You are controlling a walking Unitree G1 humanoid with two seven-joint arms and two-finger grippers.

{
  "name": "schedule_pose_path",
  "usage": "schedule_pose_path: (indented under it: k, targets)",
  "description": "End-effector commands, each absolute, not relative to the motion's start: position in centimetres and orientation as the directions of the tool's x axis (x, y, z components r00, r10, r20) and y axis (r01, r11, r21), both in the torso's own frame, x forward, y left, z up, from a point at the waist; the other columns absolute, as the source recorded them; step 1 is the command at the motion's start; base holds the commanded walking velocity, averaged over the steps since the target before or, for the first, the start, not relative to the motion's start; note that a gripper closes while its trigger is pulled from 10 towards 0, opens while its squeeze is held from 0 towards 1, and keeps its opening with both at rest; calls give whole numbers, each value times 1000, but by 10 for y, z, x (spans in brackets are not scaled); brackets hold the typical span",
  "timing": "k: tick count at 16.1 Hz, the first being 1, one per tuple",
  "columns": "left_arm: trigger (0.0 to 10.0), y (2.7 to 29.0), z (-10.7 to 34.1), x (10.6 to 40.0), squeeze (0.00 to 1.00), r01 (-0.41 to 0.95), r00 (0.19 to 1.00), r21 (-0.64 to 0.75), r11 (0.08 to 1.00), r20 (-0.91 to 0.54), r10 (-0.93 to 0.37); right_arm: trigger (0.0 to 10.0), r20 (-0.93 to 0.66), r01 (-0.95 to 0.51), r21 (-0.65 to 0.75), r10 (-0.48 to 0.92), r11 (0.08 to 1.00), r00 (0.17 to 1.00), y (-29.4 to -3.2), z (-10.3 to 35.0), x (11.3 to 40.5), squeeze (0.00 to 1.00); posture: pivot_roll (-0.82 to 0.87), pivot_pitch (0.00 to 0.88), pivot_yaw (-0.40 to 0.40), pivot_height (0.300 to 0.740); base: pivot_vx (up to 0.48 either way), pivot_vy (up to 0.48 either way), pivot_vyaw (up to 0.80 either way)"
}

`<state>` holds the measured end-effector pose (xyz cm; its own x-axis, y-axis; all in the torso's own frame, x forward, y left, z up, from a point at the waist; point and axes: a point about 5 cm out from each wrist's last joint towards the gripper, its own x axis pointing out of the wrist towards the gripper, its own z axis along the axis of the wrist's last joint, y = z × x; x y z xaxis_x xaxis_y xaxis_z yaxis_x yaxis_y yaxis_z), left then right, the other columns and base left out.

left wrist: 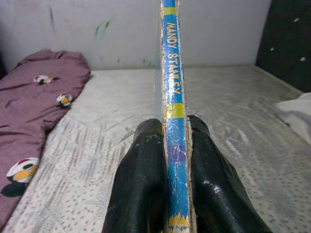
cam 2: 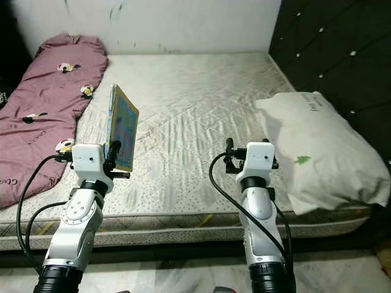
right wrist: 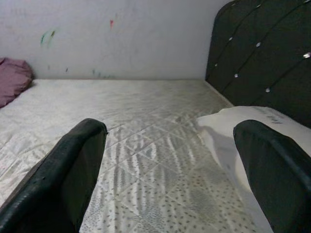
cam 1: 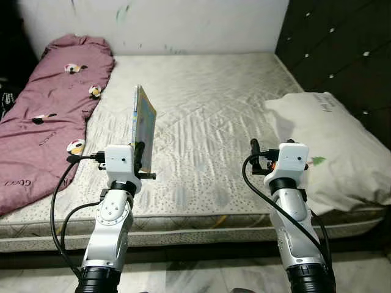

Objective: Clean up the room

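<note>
Nearest the camera, the two silver arms rise from the lower edge of the head views over a pale marble floor (cam 1: pixel 201 278) and reach toward the near edge of the bed (cam 1: pixel 208 122). The left hand (cam 1: pixel 142 160) is clamped on a thin blue picture book (cam 1: pixel 145 125), held upright on edge above the bed's near left part; in the left wrist view both black fingers (left wrist: pixel 146 189) press flat against its worn spine (left wrist: pixel 173 116). The right hand (right wrist: pixel 170 165) hovers level over the bed's near edge with its fingers spread wide apart and nothing between them.

The bed's quilted mattress lies open across its middle, up to the white wall (cam 1: pixel 183 24) at its far side. A maroon blanket (cam 1: pixel 49 116) runs along the bed's left side. A white pillow (cam 1: pixel 330 146) lies at the bed's right, beside the dark tufted headboard (cam 1: pixel 342 55) and just past the right hand.
</note>
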<state>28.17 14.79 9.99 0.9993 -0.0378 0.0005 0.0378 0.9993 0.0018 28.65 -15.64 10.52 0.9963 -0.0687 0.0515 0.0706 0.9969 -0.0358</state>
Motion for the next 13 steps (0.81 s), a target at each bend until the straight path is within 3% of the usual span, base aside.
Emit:
schedule_pose_path:
  k: [1,9,13]
  targets:
    - [10000,151,112,284,0,31,998,1,1000,60,-31,10000,66,70,-34,-67,997,996,-156,109,288,0,-28,0,13,740,322,0,0]
    - [10000,150,111,284,0,38,998,-2,999,48,-37,10000,64,79,-41,-77,996,995,-157,109,288,0,-29,0,14,740,326,0,0]
    - [10000,147,110,284,0,15,999,8,1000,38,-16,10000,50,86,-19,-85,996,995,-158,107,288,0,-27,0,13,740,0,0,-103]
